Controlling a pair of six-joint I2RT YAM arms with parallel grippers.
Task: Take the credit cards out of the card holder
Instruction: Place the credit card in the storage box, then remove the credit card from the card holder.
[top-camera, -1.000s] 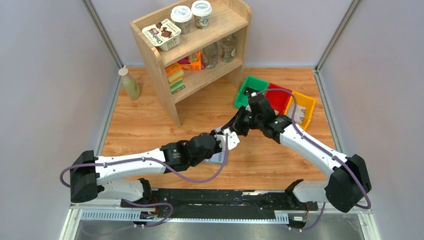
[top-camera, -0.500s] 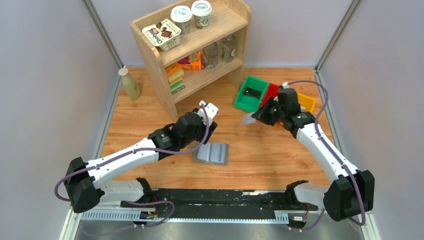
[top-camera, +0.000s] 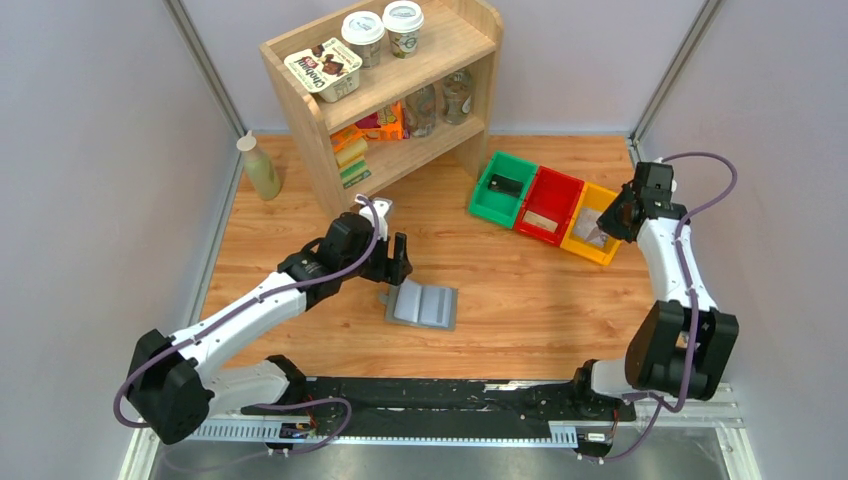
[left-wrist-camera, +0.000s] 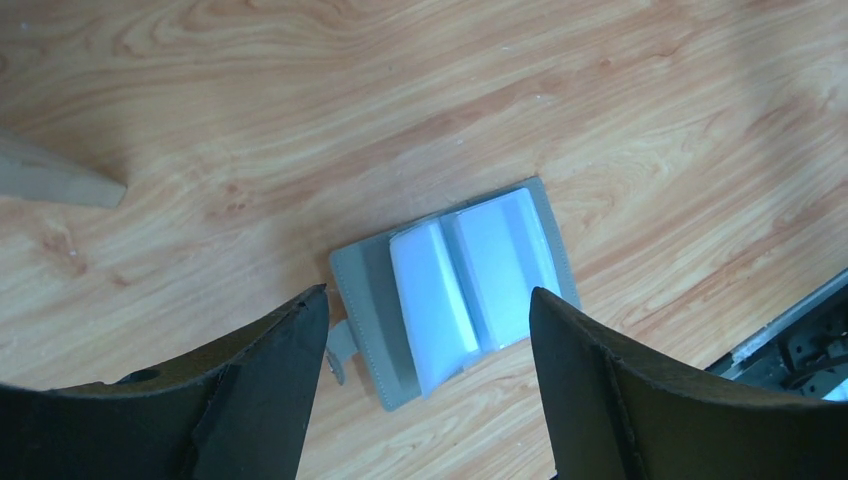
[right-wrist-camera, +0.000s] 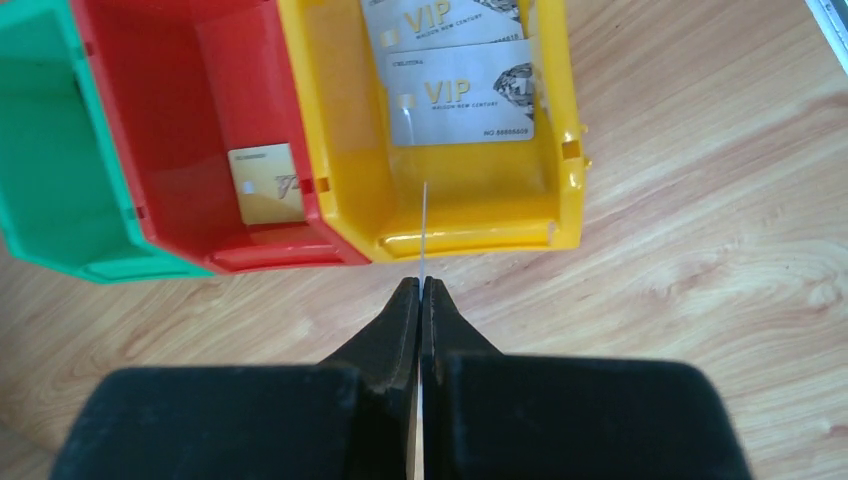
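The flat grey fold-open card holder lies open on the wooden table, near centre. The left gripper hangs above it, fingers spread. Far right, the right gripper pinches a thin pale credit card edge-on over the yellow plastic bin, which holds two silver cards.

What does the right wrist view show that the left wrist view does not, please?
Only the right wrist view: the right gripper shut on a card seen edge-on, at the yellow bin holding two VIP cards, plus the red bin and green bin. Only the left wrist view: the unfolded card holder framed by the open left gripper. Both: the wooden table.
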